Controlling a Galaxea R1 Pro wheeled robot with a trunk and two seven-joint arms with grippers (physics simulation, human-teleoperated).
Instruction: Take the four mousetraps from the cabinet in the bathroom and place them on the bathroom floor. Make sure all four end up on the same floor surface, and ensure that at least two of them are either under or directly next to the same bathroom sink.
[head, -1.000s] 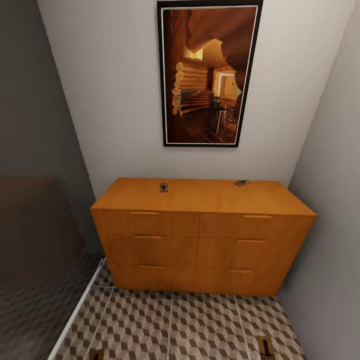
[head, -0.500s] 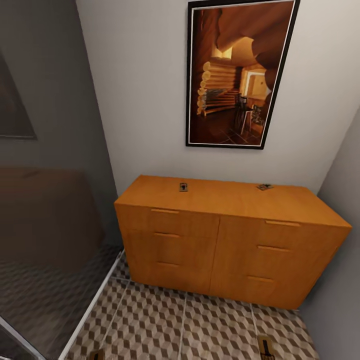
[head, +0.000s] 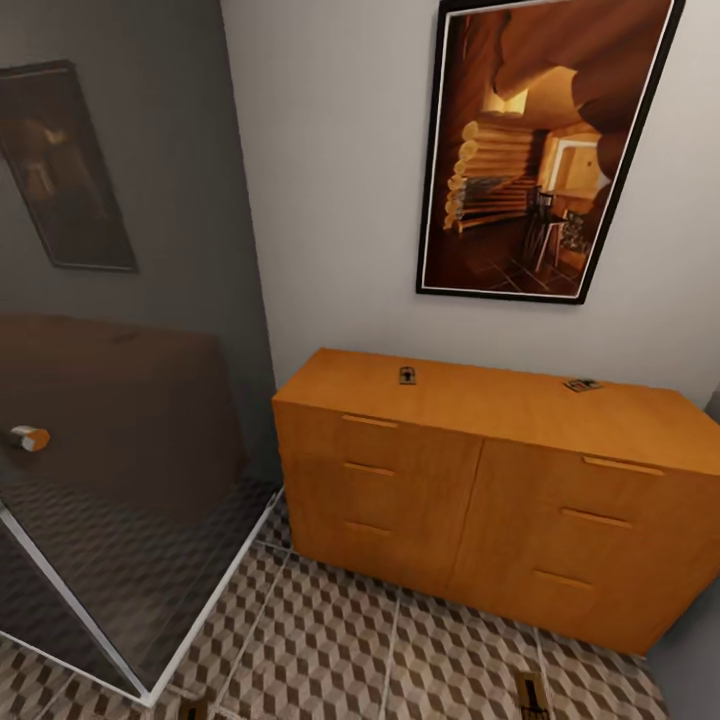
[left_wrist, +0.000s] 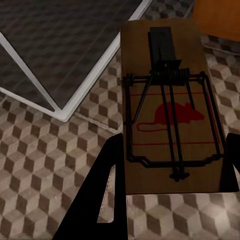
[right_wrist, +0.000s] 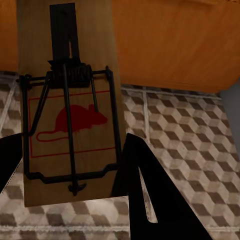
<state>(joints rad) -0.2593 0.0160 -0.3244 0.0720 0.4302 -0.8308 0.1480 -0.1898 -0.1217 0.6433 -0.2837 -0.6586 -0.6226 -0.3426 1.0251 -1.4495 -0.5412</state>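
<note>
The orange-brown cabinet (head: 480, 500) stands against the white wall. Two mousetraps lie on its top, one (head: 408, 375) near the middle-left and one (head: 582, 384) toward the right back. In the left wrist view my left gripper (left_wrist: 172, 165) is shut on a third mousetrap (left_wrist: 170, 115), held above the cube-patterned bathroom floor (left_wrist: 45, 165). In the right wrist view my right gripper (right_wrist: 70, 150) is shut on a fourth mousetrap (right_wrist: 70, 120), close to the cabinet front (right_wrist: 170, 40). The tips of both held traps (head: 195, 709) (head: 530, 693) peek in at the head view's lower edge. The bathroom sink is out of view.
A glass shower screen with a white frame (head: 205, 610) stands left of the cabinet, with a small round knob (head: 28, 437) on it. A framed picture (head: 540, 150) hangs above the cabinet. A grey wall (head: 690, 650) closes the right side. Patterned floor (head: 350, 650) lies open before the cabinet.
The head camera has turned left, so the cabinet and picture sit further right in the picture and more of the glass screen shows. Both traps on the cabinet top stay put.
</note>
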